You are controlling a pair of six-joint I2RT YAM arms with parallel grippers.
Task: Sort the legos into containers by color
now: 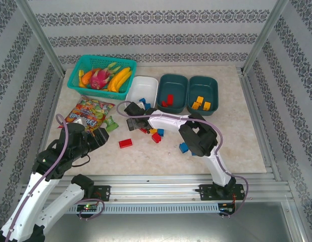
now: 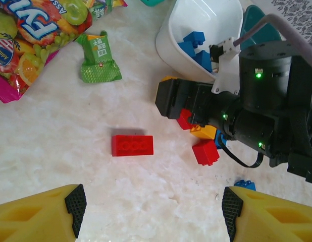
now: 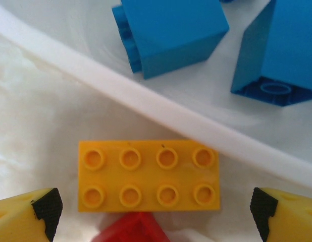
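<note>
Between the spread, empty jaws of my right gripper (image 3: 156, 209) lies a yellow-orange eight-stud plastic brick (image 3: 148, 174). It sits flat on the table (image 3: 35, 126), just outside the near rim of the white rounded plastic tub (image 3: 146, 103) holding blue bricks (image 3: 168, 33). Its long axis runs finger to finger, so I judge closing would pinch it end-on. My left gripper (image 2: 153, 209) hangs apart too, holding nothing, farther from that tub, facing a red brick (image 2: 132, 145).

Before you: smooth, glossy plastic legos (image 3: 148, 175) lie beside a white tub (image 3: 146, 103) of satiny plastic, on a matt, stone-patterned tabletop (image 2: 70, 126); the snack bag (image 2: 24, 40) gleams like crinkled film.
</note>
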